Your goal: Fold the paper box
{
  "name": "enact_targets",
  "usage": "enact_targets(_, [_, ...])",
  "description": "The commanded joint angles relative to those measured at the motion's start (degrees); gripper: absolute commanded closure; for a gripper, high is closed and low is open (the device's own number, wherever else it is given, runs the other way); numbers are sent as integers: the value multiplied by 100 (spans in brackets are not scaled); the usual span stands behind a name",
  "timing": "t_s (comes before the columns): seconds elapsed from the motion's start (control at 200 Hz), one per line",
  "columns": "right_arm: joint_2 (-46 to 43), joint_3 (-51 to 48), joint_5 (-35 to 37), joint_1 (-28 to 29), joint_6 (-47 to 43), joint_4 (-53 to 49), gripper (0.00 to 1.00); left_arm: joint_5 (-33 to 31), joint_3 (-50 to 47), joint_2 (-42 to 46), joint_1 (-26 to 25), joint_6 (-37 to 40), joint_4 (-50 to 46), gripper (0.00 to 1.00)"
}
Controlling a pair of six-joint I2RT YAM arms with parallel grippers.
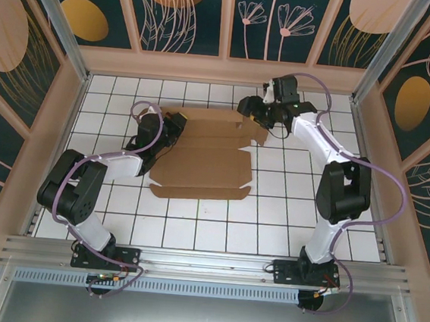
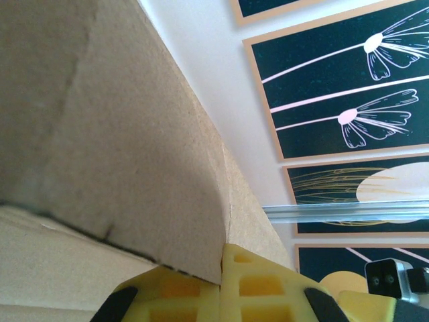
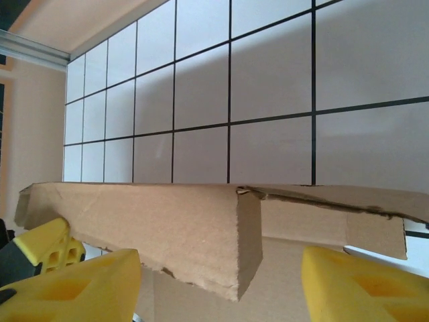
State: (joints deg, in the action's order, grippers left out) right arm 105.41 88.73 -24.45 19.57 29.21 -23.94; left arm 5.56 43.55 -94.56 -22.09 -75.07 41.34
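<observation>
My left gripper (image 1: pixel 169 131) is clamped on the left edge of the paper box (image 1: pixel 199 163); in my left wrist view a cardboard flap runs down into the seam between my yellow pads (image 2: pixel 268 290). My right gripper (image 1: pixel 253 111) is spread wide at the box's far right corner. Its yellow fingers (image 3: pixel 362 288) stand either side of a raised cardboard strip, and I cannot tell whether they touch it. The box is an unfolded brown sheet on the white tiled table (image 1: pixel 294 214), between my two arms. Its creases and long panels run left to right, tilted slightly so the right end sits farther from my bases. Most panels lie flat, the far strip stands up, and a narrow flap lies along the near edge.
</observation>
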Motion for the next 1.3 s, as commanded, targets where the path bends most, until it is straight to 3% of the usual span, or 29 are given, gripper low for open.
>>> enact_targets(0.0, [272, -73, -182, -10, 120, 170, 36, 163, 9, -160, -33, 21, -337, 100])
enact_targets(0.35, [270, -1131, -1896, -11, 1861, 2766, 39, 211, 22, -193, -32, 18, -302, 100])
enact_targets(0.525, [75, -2066, -2285, -220, 2927, 4437, 52, 201, 3, -187, -32, 0, -316, 100])
enact_targets(0.606, [28, -1922, -1996, -297, 2400, 3741, 51, 191, 11, -194, -28, 1, -342, 100])
enact_targets(0.716, [-323, -1500, -648, -245, 1077, 2038, 42, 130, 30, -179, -28, 19, -415, 100])
enact_targets(0.921, [-1112, -2118, 162, -238, 351, 1675, 34, 105, 126, -234, -33, 26, -526, 100])
enact_targets(1.011, [-1586, -2651, 940, -89, 159, 1738, 45, 114, 171, -256, -32, 23, -538, 100])
enact_targets(1.211, [-1457, -3106, 1543, 317, -38, 1685, 96, 112, 359, -321, -32, 58, -689, 100])
enact_targets(1.291, [-1142, -2960, 1765, 473, -97, 1619, 98, 114, 395, -326, -32, 85, -714, 100])
